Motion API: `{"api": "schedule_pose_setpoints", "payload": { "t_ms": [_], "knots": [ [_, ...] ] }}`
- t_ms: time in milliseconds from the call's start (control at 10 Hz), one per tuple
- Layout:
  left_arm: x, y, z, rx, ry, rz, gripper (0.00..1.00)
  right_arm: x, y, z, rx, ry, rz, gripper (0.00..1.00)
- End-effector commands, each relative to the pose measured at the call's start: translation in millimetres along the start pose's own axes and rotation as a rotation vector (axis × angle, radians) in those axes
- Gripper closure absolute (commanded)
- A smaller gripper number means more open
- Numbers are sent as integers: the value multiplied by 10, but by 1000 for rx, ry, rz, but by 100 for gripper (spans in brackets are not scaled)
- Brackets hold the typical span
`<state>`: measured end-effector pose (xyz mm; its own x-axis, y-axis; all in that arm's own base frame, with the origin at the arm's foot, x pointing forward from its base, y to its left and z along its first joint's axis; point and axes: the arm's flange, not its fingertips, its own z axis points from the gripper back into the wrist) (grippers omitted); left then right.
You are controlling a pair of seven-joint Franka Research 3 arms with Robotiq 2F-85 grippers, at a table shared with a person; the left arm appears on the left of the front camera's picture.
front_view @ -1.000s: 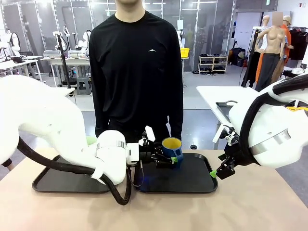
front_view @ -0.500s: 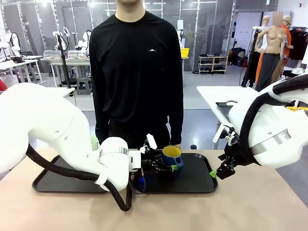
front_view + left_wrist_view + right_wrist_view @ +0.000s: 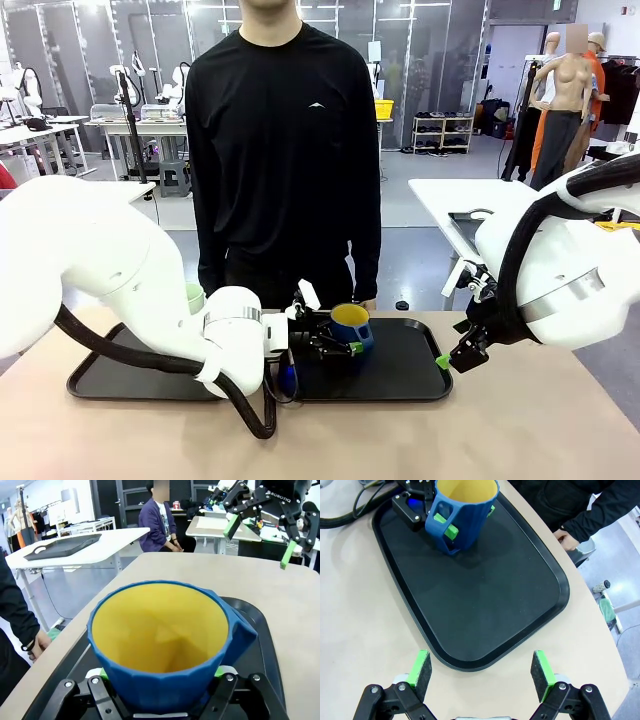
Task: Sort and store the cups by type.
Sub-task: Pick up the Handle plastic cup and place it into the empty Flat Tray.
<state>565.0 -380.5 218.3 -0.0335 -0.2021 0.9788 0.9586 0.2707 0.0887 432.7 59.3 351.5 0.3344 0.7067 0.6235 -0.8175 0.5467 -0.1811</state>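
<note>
While the left hand (image 3: 345,342) grips the dark blue yellow-lined mug (image 3: 351,325) on the right black plastic tray (image 3: 415,380), the right hand (image 3: 481,676) hovers wide over the pale tan bench (image 3: 520,430); white worktables (image 3: 455,200) crowd the workshop behind.

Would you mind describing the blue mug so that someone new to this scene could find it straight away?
Start at the two black trays lying side by side on the tan table, and take the right tray. At its left end the left pincer is shut on the blue mug. Its yellow inside and side handle set it apart from the pale green cup behind the left arm.
</note>
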Motion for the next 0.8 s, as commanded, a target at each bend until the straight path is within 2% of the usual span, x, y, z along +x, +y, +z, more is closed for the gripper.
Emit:
{"api": "schedule_pose_setpoints", "payload": {
  "t_ms": [0,200,400,500,700],
  "knots": [
    [-175,-32,-9,21,31,-22,26,8,7,0,-2,-1,-1,0],
    [-205,-26,-10,16,45,-14,26,8,7,0,-2,-1,-1,0],
    [-214,-26,-7,20,53,-7,15,8,7,0,-2,-1,-1,0],
    [-216,-33,-3,17,55,-3,2,8,7,0,-2,-1,-1,0],
    [-227,-60,20,26,71,-18,0,8,7,0,-2,-1,-1,0]
  ]
}}
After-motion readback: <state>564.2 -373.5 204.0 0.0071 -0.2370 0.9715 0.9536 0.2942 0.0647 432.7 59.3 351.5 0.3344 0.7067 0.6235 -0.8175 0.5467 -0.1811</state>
